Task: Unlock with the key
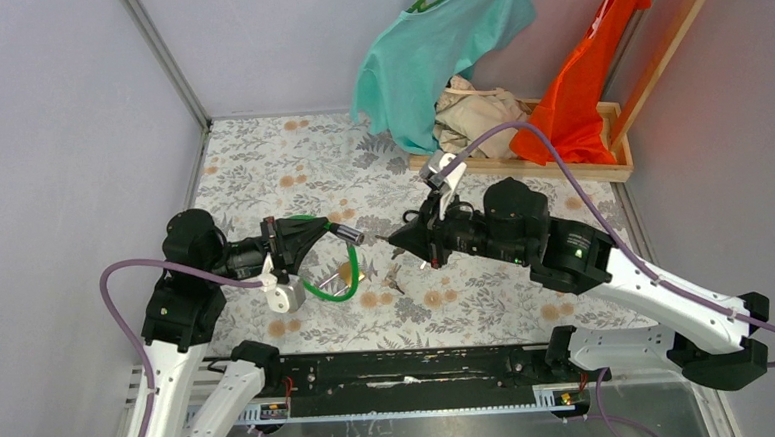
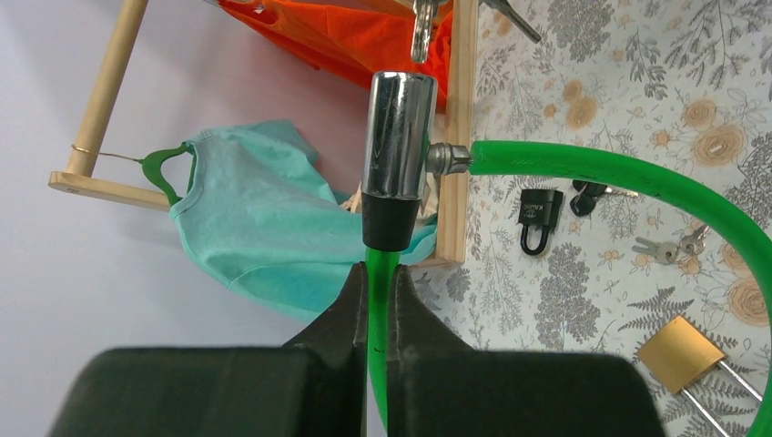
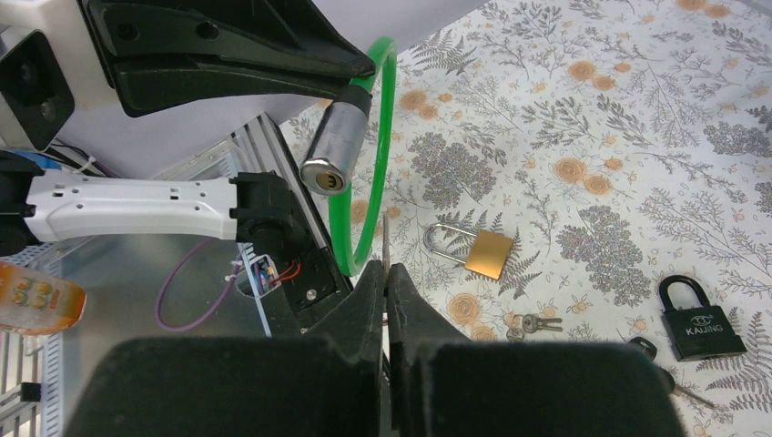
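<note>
My left gripper (image 1: 314, 236) is shut on a green cable lock (image 2: 583, 164), just below its chrome cylinder (image 2: 398, 137), and holds it above the table. In the right wrist view the cylinder (image 3: 332, 155) shows its keyhole end toward me. My right gripper (image 1: 395, 240) is shut on a thin silver key (image 3: 385, 238) whose blade sticks out past the fingertips. The blade points toward the cylinder, a short gap away and a little to its right. The key also shows at the top of the left wrist view (image 2: 421, 32).
On the floral table (image 1: 488, 303) lie a brass padlock (image 3: 487, 253), a black padlock (image 3: 696, 319), a small key bunch (image 3: 528, 323) and a black-headed key (image 2: 587, 194). A wooden rack (image 1: 561, 169) with teal and orange shirts stands at the back right.
</note>
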### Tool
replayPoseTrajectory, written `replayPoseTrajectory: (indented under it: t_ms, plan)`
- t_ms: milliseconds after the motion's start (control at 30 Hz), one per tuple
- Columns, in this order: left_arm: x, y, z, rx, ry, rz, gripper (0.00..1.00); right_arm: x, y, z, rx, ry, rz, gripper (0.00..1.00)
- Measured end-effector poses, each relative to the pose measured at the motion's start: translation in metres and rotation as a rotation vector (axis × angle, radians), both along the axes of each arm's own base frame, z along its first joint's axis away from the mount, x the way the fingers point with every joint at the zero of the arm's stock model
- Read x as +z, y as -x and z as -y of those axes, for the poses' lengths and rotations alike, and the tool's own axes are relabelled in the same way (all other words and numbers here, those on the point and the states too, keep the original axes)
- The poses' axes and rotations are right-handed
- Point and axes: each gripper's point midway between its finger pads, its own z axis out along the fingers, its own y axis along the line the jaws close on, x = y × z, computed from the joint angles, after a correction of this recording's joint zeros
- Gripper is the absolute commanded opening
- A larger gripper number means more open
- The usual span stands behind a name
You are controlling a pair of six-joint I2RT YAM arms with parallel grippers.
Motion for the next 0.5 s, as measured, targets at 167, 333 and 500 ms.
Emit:
replayPoseTrajectory:
  t_ms: [167, 333, 500]
  plan:
    - [0.006, 0.005, 0.002, -0.016, 0.023, -0.023, 0.0, 0.008, 0.007, 0.013, -0.004, -0.019, -0.01, 0.0]
    - [0.004, 0.006, 0.004, -0.03, 0.034, -0.067, 0.0, 0.023, 0.007, 0.012, -0.004, -0.008, -0.017, 0.0]
    - [0.0, 0.002, 0.005, -0.025, 0.039, -0.107, 0.0, 0.022, 0.004, 0.005, 0.0, 0.006, -0.015, 0.0]
